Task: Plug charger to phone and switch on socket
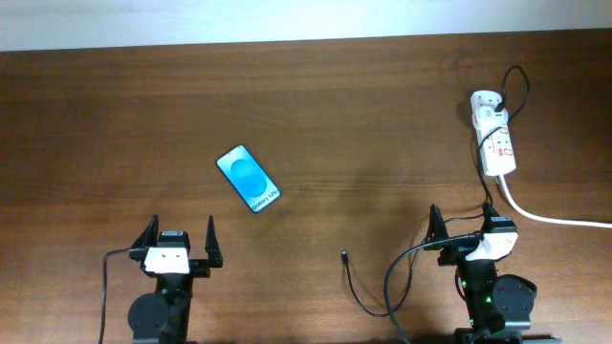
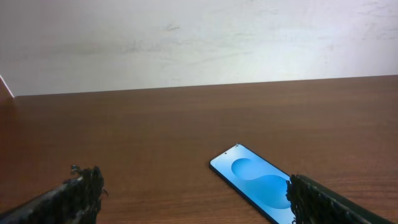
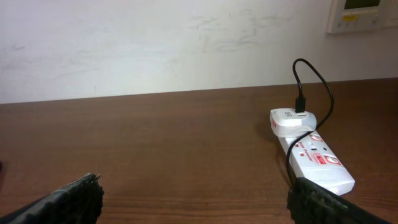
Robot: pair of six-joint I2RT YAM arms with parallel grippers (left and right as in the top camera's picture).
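Note:
The phone (image 1: pixel 249 179) lies flat on the brown table with its blue screen up, left of centre; it also shows in the left wrist view (image 2: pixel 255 182). The socket (image 1: pixel 494 137) is a white power strip at the far right with a white adapter at its far end; it also shows in the right wrist view (image 3: pixel 314 155). The charger's thin black cable (image 1: pixel 361 292) curves along the front, its plug tip (image 1: pixel 344 254) lying free on the table. My left gripper (image 1: pixel 178 239) is open and empty, just in front of the phone. My right gripper (image 1: pixel 464 225) is open and empty, in front of the socket.
A thick white cord (image 1: pixel 545 215) runs from the socket off the right edge. A pale wall borders the table's far edge. Bare wood lies between the phone and the socket.

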